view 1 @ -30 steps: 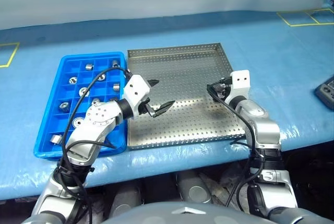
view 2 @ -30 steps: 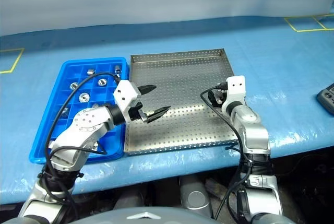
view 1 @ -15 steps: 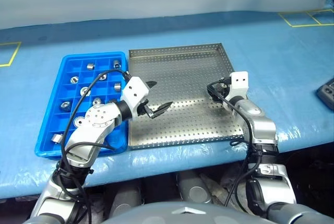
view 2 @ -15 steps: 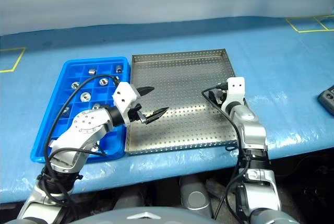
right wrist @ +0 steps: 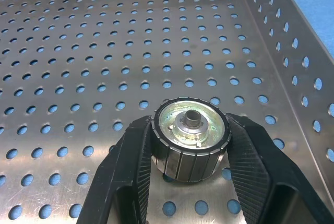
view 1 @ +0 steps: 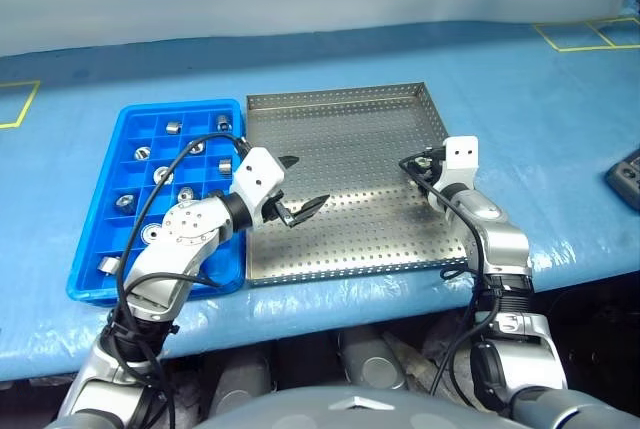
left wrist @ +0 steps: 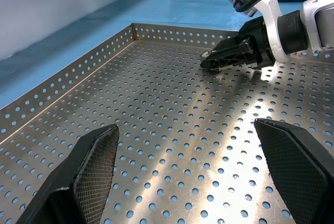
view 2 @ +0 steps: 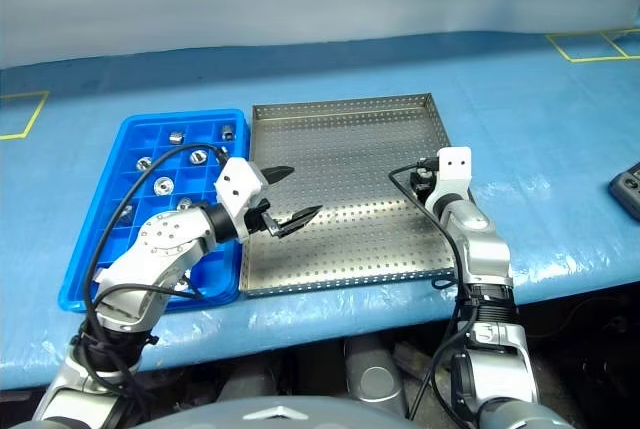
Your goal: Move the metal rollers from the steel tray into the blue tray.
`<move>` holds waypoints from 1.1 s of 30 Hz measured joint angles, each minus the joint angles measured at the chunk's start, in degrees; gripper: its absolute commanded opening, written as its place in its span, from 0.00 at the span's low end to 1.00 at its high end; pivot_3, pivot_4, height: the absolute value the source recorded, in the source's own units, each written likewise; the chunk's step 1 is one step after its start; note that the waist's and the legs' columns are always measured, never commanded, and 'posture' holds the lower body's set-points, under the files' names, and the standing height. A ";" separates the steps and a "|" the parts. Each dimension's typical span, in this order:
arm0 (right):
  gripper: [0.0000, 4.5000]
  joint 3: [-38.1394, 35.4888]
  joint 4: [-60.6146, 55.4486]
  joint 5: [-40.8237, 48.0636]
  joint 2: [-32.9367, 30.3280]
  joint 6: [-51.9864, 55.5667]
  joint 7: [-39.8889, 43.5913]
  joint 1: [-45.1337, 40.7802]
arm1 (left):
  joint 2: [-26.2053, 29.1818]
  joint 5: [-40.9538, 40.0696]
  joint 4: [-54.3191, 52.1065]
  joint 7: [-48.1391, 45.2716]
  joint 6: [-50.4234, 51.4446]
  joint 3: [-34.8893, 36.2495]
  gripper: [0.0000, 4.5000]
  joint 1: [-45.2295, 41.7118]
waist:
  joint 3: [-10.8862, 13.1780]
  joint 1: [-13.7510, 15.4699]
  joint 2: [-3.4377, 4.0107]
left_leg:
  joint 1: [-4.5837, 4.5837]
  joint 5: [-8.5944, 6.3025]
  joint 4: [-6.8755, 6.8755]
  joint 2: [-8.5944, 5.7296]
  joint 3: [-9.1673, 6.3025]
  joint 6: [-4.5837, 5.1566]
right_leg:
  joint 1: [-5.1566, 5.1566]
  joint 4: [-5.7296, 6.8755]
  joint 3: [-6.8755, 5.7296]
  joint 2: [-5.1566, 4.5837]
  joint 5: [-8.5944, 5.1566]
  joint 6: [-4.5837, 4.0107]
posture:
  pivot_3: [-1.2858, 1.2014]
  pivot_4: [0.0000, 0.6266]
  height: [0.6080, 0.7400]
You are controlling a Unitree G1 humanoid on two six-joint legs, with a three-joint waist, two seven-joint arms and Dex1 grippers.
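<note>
Right hand is clamped on a roller at the steel tray's 3 o'clock edge, not yet lifted. Left hand hovers with fingers apart, empty. Several rollers already occupy the blue tray; apparently one remains.

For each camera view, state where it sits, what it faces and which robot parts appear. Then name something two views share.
Head stereo pair: on the head, looking down at steel tray and blue tray; both arms show.
Left wrist: along the open left gripper across the tray floor, right gripper ahead.
Right wrist: along its fingers, shut on a roller.
Shared: the steel tray.
</note>
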 measured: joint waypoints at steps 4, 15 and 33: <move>0.39 0.01 0.00 0.09 0.00 -0.01 0.07 0.00 | 0.00 0.01 0.00 0.01 0.00 0.00 1.00 0.00 | 0.00 0.00 0.00 | 0.00 0.00 0.00 0.00 0.01 0.01 | 0.00 0.00 0.02 0.00 0.00 0.01 | 0.44 0.24 1.00; 0.39 1.88 -2.23 1.04 -0.01 -0.68 2.98 0.03 | 0.55 -0.08 -0.97 0.04 0.44 0.32 1.00 0.31 | 0.00 0.05 0.00 | 0.01 -0.01 0.00 0.01 0.05 0.02 | -0.02 0.00 0.08 0.02 0.02 0.03 | 0.44 0.24 1.00; 0.39 19.59 -18.71 4.64 -1.54 0.29 23.40 -0.32 | 12.75 -5.15 -26.29 1.91 12.56 28.79 1.00 27.29 | 0.06 3.65 -0.08 | 0.05 -0.08 0.04 0.28 0.09 -0.01 | -0.11 -0.02 -0.10 0.15 -0.05 -0.09 | 0.52 0.24 1.00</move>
